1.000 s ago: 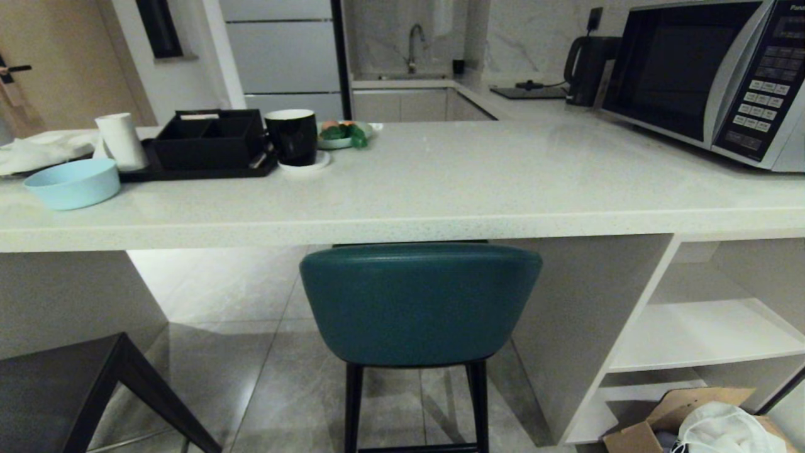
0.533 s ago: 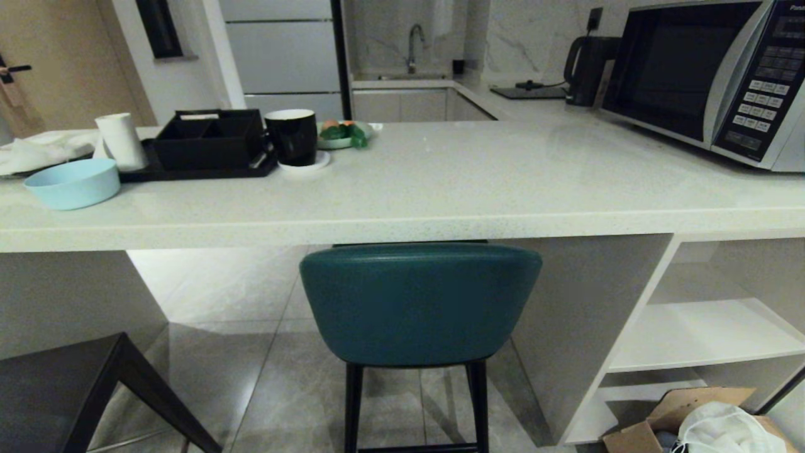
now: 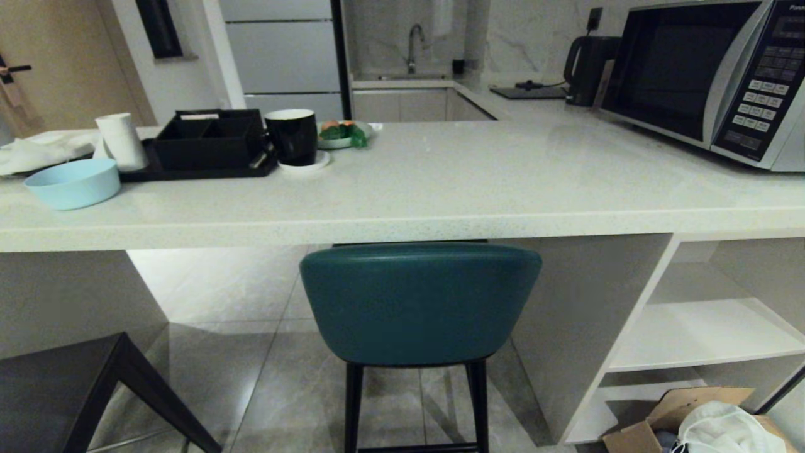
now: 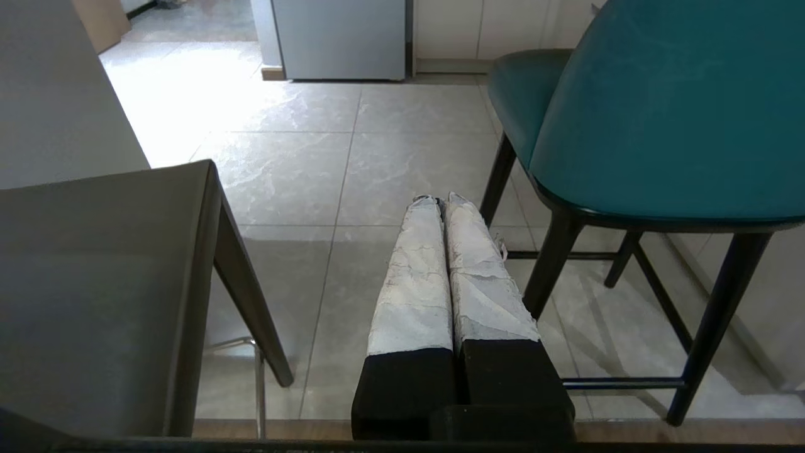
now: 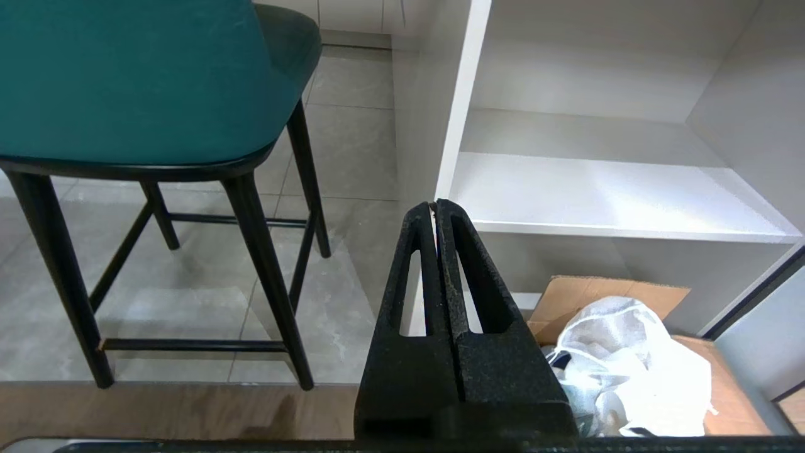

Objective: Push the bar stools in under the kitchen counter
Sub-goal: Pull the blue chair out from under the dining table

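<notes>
The grey stool (image 3: 69, 390) was found at near left, clear of the counter (image 3: 402, 220). The left gripper (image 4: 440, 204), pressed closed and empty, was pointed between it and the teal stool (image 3: 418, 302), lodged beneath the counter edge. The right gripper (image 5: 435, 207), likewise closed and empty, was noted right of teal.

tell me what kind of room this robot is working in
Most likely a home kitchen with a breakfast bar: a microwave stands on the kitchen counter, a sink tap and kettle sit on the worktop behind, and a teal bar stool faces the counter's overhang.
</notes>
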Available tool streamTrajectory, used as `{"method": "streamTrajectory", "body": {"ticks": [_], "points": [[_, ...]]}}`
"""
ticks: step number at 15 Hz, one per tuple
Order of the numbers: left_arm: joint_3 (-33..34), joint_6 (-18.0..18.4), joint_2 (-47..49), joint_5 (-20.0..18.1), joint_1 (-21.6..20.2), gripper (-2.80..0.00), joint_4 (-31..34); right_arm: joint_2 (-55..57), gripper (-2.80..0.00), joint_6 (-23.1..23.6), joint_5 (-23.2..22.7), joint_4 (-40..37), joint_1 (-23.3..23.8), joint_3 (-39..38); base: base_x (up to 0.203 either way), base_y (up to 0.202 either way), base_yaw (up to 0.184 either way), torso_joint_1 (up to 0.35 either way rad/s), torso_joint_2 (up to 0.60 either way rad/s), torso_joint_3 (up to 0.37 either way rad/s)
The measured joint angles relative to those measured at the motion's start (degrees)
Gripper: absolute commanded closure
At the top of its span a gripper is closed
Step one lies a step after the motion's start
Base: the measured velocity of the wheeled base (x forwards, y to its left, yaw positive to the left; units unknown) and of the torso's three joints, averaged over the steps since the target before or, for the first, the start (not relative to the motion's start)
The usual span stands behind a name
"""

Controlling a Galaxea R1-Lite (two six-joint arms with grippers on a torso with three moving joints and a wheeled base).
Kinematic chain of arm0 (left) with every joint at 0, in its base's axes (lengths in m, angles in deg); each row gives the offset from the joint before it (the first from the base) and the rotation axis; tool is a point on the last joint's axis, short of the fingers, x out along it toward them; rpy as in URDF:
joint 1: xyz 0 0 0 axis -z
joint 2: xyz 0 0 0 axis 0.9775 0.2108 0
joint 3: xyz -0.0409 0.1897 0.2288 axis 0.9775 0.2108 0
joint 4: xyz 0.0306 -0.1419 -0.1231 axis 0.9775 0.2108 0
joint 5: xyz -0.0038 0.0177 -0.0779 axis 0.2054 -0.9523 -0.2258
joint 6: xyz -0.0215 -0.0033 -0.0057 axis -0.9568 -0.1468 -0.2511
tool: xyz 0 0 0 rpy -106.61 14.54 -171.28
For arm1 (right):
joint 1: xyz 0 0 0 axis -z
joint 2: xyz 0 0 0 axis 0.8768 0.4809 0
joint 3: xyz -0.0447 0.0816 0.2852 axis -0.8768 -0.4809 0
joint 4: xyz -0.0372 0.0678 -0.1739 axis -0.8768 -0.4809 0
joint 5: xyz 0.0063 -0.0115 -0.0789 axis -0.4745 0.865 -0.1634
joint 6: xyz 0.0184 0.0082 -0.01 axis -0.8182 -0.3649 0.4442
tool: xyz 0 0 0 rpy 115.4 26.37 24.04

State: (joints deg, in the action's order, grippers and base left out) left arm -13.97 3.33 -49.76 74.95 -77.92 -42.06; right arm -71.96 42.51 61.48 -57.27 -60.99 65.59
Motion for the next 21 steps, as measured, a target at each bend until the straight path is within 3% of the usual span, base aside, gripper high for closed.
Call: {"method": "streamTrajectory", "body": {"ticks": [4,7,11,16,18,21], "points": [[-8.0,-3.05,6.1,-0.4,0.2,0.0,2.0,7.55,0.0,-2.07,-1.38,-1.25,0.0,7.19,0.0,0.0,0.0,0.0,0.0,0.0],[-12.79,-5.14,23.46,-0.35,0.3,0.0,-2.73,23.12,0.0,-5.29,-3.76,-1.14,-0.01,14.74,0.0,0.0,0.0,0.0,0.0,0.0],[-13.42,-5.19,52.8,-0.08,0.5,0.0,-20.83,44.47,0.0,-8.34,-10.5,-0.6,-2.27,21.54,0.0,0.0,0.0,0.0,0.0,0.0],[-8.57,-4.73,83.5,0.06,3.14,0.0,-47.93,58.85,0.0,-8.72,-13.97,0.52,-14.0,18.6,0.0,0.0,0.0,0.0,0.0,0.0],[-7.0,-4.65,93.31,0.09,4.36,0.0,-58.78,63.62,0.0,-8.28,-13.98,5.09,-15.12,17.1,0.0,0.0,0.0,0.0,0.0,0.0],[-6.46,-4.67,109.76,0.43,6.05,0.0,-74.52,73.77,0.0,-7.36,-14.01,19.56,-15.51,14.39,0.0,0.0,0.0,0.0,0.0,0.0]]}}
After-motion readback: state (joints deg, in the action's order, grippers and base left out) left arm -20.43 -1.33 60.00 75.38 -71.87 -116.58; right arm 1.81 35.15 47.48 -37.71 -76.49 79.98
